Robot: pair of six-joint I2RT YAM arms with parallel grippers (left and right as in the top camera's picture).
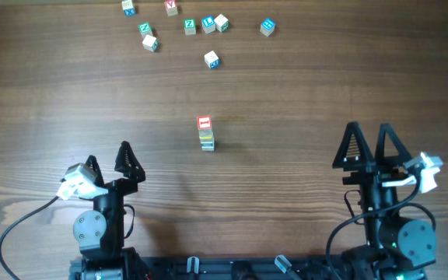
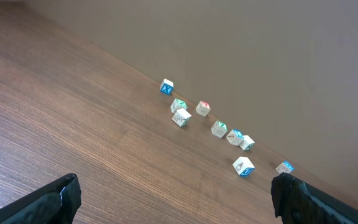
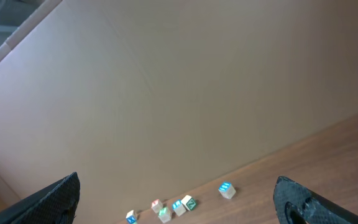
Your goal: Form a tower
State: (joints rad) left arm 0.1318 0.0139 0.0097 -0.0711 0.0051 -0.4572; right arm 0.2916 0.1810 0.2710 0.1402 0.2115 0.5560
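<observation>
Overhead: the tower [image 1: 206, 133] stands mid counter [image 1: 302, 93], left end effector [image 1: 108, 153] and right end effector [image 1: 369, 128] both open and empty, so set the next cube [image 1: 211, 59] straight on top

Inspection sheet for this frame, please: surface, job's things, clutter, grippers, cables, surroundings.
Surface: wooden table, no spills or marks seen.
Job's things: tower stands mid-table, red face on top, clear of both arms.
Clutter: nine loose cubes scattered near the far edge, none touching the tower.
Grippers: left gripper and right gripper both open and empty, at the near edge.
Cables: black cable loops beside the left base; another by the right base.
Surroundings: plain tan wall beyond the table.
</observation>
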